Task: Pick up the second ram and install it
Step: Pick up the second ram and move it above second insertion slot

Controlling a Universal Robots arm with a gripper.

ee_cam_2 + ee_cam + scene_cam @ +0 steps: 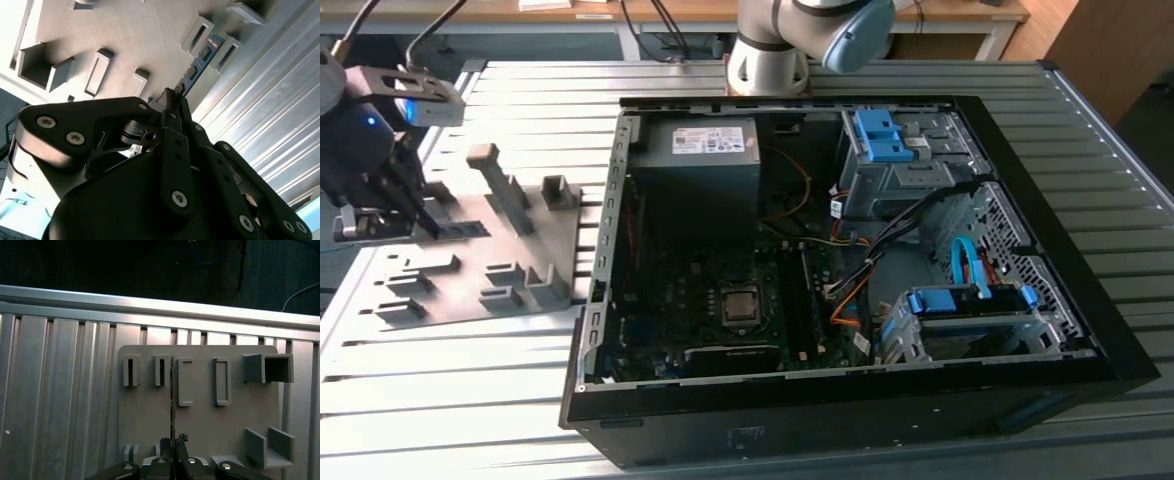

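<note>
My gripper (pixel 380 215) hangs over the grey plastic fixture (pixel 467 290) at the exterior view's left, outside the computer case. Its fingers (pixel 172 107) are shut on the second ram (pixel 201 61), a long narrow board with dark chips that runs out from the fingertips between two of the fixture's posts. In the first wrist view the second ram (pixel 172 390) appears edge-on as a thin dark line over the fixture (pixel 200 425), above the gripper (pixel 172 456). Whether the stick still rests in the fixture or is lifted off it, I cannot tell.
The open computer case (pixel 1107 330) lies on the slatted metal table (pixel 454 400), with the motherboard (pixel 720 300), power-supply box (pixel 700 150) and blue drive brackets (pixel 881 135) inside. Upright posts (pixel 487 165) rise from the fixture. The arm's base (pixel 767 60) stands behind the case.
</note>
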